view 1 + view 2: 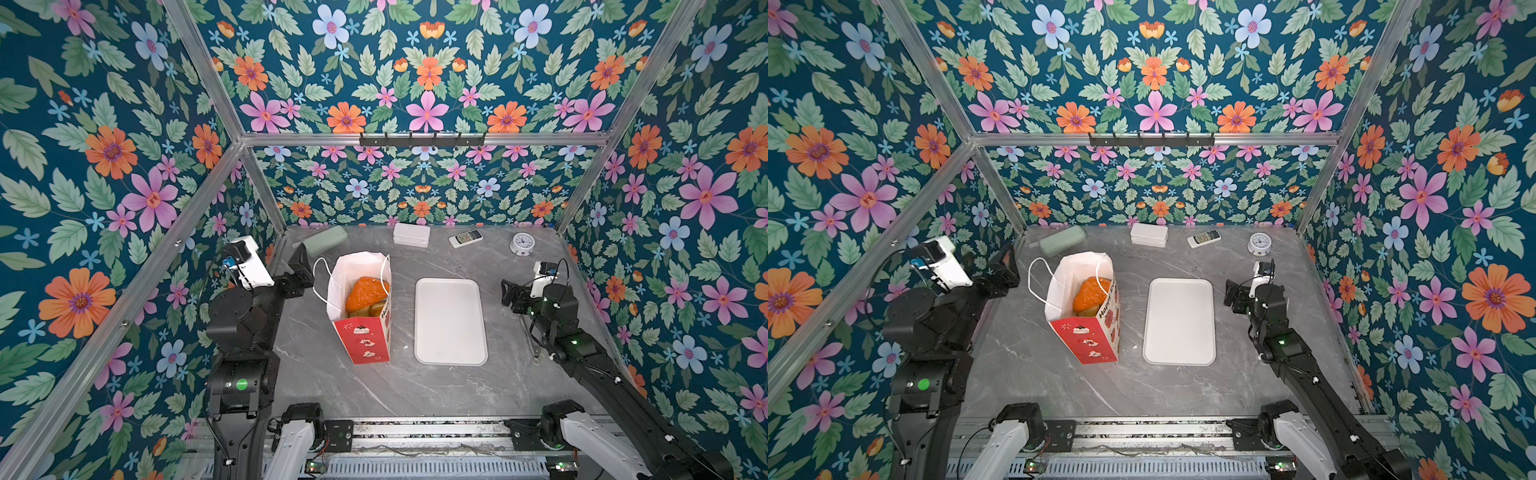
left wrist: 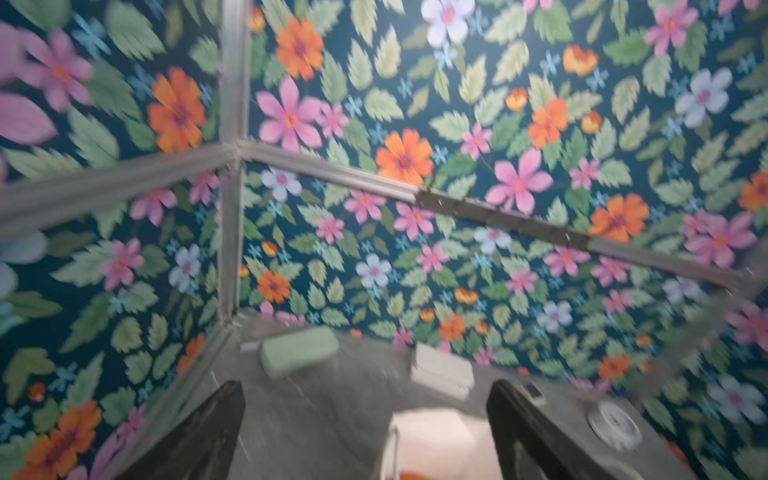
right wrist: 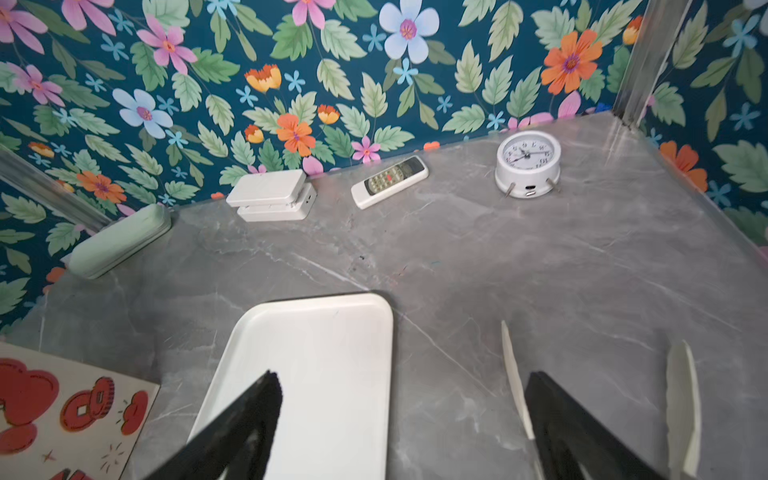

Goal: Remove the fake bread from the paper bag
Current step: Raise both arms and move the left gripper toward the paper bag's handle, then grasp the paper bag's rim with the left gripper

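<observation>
1. Although the left wrist view is blurred, the left gripper shows its jaws spread wide with nothing between them; in a top view it hangs close to the left edge of the table.
2. Just beside that gripper, toward the middle, the paper bag stands upright with its mouth open. One cord handle loops out almost to the fingers.
3. Down inside the bag sits the fake bread: a glossy orange piece on top, paler pieces under it, all below the rim.
4. Near the table's right edge, the right gripper is also wide and empty.
5. Between this gripper and the bag lies a bare white tray, with a strip of grey surface along each long edge.
6. Beyond both grippers, along the far edge, lie a green case, a white box, a remote and a clock, well apart from bag and tray.
</observation>
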Action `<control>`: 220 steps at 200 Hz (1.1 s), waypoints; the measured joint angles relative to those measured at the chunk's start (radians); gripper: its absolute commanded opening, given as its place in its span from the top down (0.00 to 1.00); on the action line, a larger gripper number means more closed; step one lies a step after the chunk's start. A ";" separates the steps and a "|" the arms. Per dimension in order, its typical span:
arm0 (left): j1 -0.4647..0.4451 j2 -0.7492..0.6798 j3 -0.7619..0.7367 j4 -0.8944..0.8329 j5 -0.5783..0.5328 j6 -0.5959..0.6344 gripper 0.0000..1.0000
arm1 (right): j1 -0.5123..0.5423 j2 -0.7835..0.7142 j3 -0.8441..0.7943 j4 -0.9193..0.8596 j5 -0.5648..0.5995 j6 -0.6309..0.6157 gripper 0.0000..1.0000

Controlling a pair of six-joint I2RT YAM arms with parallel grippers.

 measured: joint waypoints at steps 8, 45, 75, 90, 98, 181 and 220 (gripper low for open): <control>0.000 -0.005 -0.015 -0.064 0.061 0.000 0.07 | 0.003 0.003 -0.004 -0.006 -0.001 0.002 0.08; 0.000 0.028 -0.097 -0.213 0.143 -0.003 0.09 | 0.003 0.039 -0.006 -0.021 -0.027 0.013 0.07; -0.001 0.098 -0.138 -0.216 0.150 -0.003 0.10 | 0.004 0.034 -0.019 -0.021 -0.028 0.022 0.07; -0.002 0.131 -0.152 -0.204 0.150 -0.006 0.11 | 0.004 0.026 -0.035 -0.022 -0.028 0.024 0.08; -0.004 0.152 -0.153 -0.195 0.149 -0.007 0.12 | 0.004 0.024 -0.041 -0.022 -0.025 0.026 0.07; -0.095 0.316 -0.117 -0.132 0.023 -0.008 0.52 | 0.004 0.048 -0.057 -0.025 -0.010 0.029 0.07; -0.168 0.377 -0.079 -0.129 -0.050 -0.026 0.79 | 0.004 0.075 -0.053 -0.026 0.001 0.030 0.07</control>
